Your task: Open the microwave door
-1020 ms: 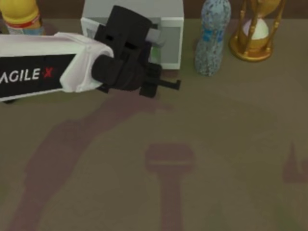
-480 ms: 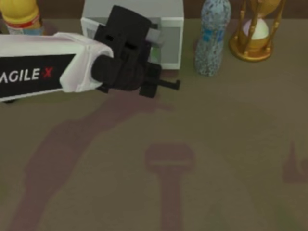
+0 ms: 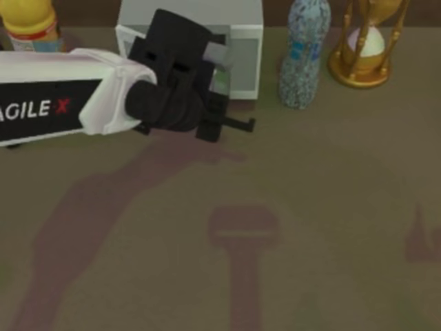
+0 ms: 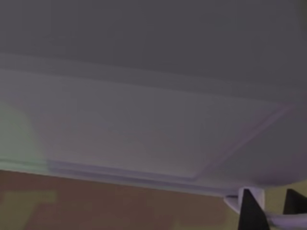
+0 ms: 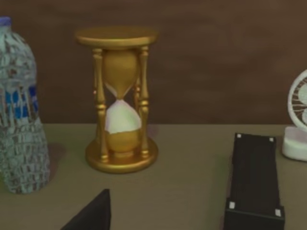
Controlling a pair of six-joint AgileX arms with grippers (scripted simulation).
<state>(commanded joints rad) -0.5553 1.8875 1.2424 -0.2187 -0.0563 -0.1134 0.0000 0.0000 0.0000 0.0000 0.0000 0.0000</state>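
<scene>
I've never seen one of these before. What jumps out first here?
A big white and black left arm reaches in from the table's left, its end effector right at the front of a silver microwave at the back. Beside it, to the right, stand a speckled bottle and a golden hourglass.

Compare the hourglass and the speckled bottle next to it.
The hourglass is gold, an open frame of slim posts around glass bulbs holding white sand; the bottle is a solid body with a grey-green speckled skin and a blue label. The hourglass has a wide round base, the bottle none. Both stand upright, apart, on the table.
</scene>
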